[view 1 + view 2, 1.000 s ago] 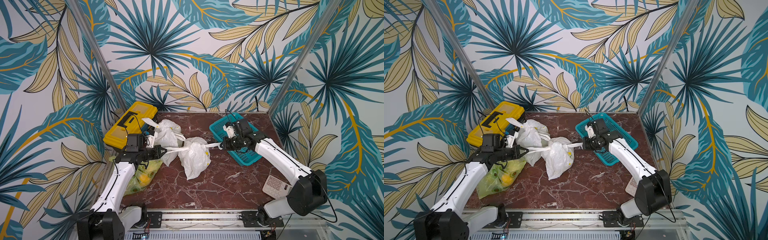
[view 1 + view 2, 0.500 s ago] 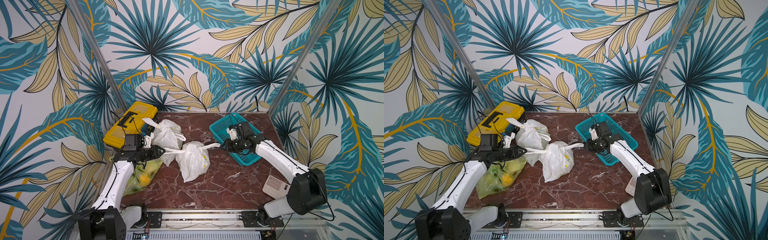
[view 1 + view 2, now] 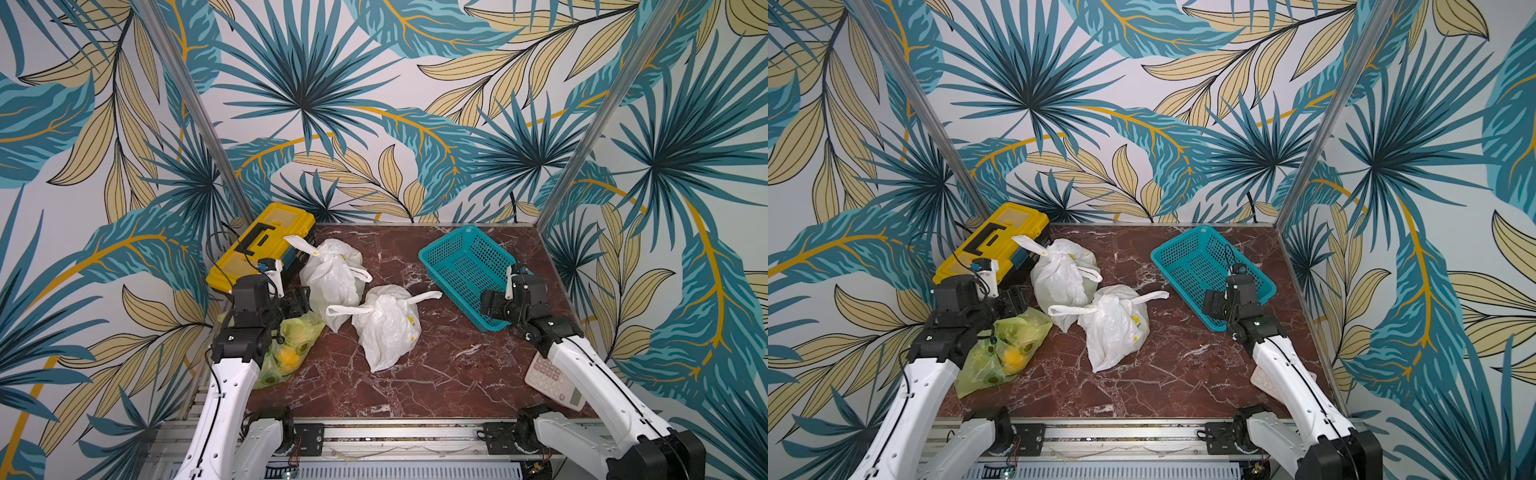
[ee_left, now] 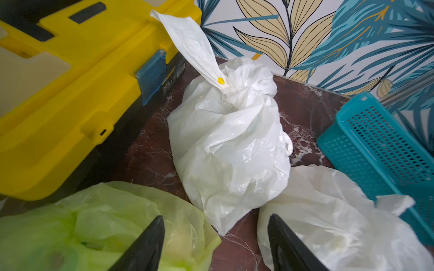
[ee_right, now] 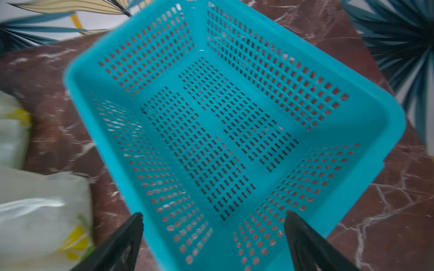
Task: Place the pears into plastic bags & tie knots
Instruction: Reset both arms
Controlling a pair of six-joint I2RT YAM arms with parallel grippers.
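Note:
Three knotted plastic bags lie on the marble table. A white bag [image 3: 332,274] [image 3: 1063,278] [image 4: 230,145] rests by the toolbox. A lemon-print white bag [image 3: 386,328] [image 3: 1113,328] [image 4: 328,223] [image 5: 35,223] lies mid-table with its tied handles sticking out to both sides. The lime-green bag [image 3: 291,349] [image 3: 1000,349] [image 4: 94,223] sits at the left edge, a yellowish pear [image 3: 286,357] [image 3: 1011,357] showing through it. My left gripper [image 3: 299,301] [image 3: 1017,301] [image 4: 215,218] hangs open above the green bag. My right gripper [image 3: 488,307] [image 3: 1210,307] [image 5: 213,213] stands open over the basket's near end, holding nothing.
An empty teal mesh basket [image 3: 457,257] [image 3: 1187,257] [image 5: 206,117] stands at the back right. A yellow toolbox [image 3: 262,245] [image 3: 992,245] [image 4: 70,93] fills the back left corner. A calculator [image 3: 552,382] [image 3: 1266,380] lies under the right arm near the front.
Both grippers opened and let go of the lemon-print bag's handles. The bag settled onto the table, and both arms drew back outward from it.

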